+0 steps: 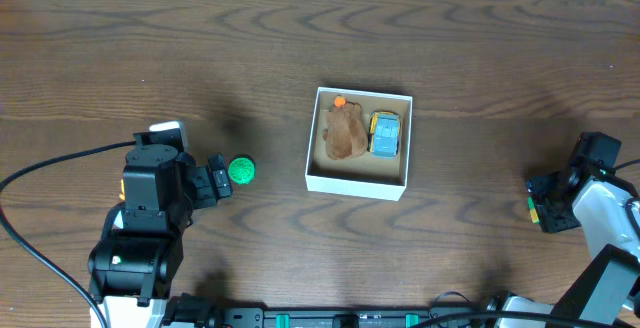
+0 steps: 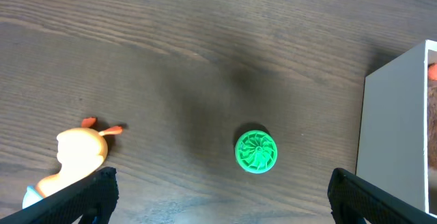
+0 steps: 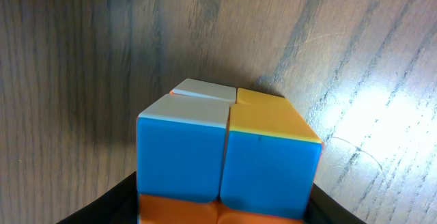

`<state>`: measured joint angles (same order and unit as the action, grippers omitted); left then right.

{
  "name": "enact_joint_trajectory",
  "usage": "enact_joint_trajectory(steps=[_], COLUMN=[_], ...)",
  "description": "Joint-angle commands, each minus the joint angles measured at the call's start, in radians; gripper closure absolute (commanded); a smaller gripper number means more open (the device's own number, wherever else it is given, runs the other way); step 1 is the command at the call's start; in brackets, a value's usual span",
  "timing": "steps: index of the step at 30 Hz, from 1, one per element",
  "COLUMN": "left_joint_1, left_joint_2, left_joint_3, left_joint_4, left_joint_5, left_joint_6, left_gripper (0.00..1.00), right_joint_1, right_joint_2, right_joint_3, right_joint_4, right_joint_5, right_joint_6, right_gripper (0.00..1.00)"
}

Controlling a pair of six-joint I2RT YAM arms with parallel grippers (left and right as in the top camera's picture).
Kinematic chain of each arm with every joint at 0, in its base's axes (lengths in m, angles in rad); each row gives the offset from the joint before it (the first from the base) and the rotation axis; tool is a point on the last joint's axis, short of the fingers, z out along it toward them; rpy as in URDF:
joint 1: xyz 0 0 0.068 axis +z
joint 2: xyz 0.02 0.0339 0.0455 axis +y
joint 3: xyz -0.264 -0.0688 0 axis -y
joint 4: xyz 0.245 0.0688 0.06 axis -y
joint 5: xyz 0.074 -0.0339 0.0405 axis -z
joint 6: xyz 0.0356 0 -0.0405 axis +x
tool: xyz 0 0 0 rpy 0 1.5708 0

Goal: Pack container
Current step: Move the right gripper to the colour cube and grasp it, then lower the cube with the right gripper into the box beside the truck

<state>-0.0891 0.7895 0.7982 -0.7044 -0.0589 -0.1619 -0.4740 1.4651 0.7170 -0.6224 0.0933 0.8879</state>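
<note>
Far left on the dark wooden table point(image 1: 80, 58), a little yellow-orange duck toy point(image 2: 79, 155) lies close by the left arm, seen only from that arm's own camera. The left tool point(image 1: 218, 181) hangs low over the table with its fingers point(image 2: 87, 198) spread wide and nothing between them. Just ahead of it sits a round green ribbed toy point(image 1: 241, 171), untouched, in line with the gap.

Near the middle of the table stands the container point(image 1: 357, 184) – a shallow white box with a tan inside. In it a brown soft toy point(image 1: 346, 133) lies beside a blue toy car point(image 1: 385, 134), the two touching, with a small orange thing point(image 1: 340, 100) at the far corner.

Well off to the right, the right tool point(image 1: 537, 208) holds a colour cube point(image 3: 229, 156) – blue, white, yellow and orange faces showing – just above the table.
</note>
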Motion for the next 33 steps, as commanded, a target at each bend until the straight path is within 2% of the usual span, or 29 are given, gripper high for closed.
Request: enact_joint_trajectory(steps=[1, 8, 16, 19, 27, 33], left_joint_1=[-0.003, -0.003, -0.003, -0.003, -0.003, -0.003], left_joint_2=[0.0, 0.0, 0.0, 0.0, 0.0, 0.0], left_joint_3=[0.016, 0.016, 0.016, 0.016, 0.016, 0.016], left_joint_4=[-0.002, -0.002, -0.002, -0.002, -0.002, -0.002], left_joint_5=[-0.001, -0.001, -0.001, -0.001, -0.001, -0.001], left_joint_6=[-0.016, -0.016, -0.016, -0.016, -0.016, -0.016], left_gripper=[0.02, 0.02, 0.02, 0.02, 0.02, 0.02], right_joint_1=[-0.004, -0.003, -0.003, 0.006, 0.114, 0.34], right_joint_2=[-0.006, -0.006, -0.007, -0.012, -0.105, -0.204], right_joint_3=[-0.006, -0.006, -0.002, 0.011, 0.144, 0.335], right_joint_4=[0.001, -0.003, -0.021, -0.027, -0.135, -0.243], right_joint_5=[0.006, 0.006, -0.017, -0.035, -0.067, -0.08], right_joint_6=[0.005, 0.005, -0.061, -0.096, -0.233, -0.4], right_gripper=[0.47, 0.54, 0.77, 0.95, 0.99, 0.99])
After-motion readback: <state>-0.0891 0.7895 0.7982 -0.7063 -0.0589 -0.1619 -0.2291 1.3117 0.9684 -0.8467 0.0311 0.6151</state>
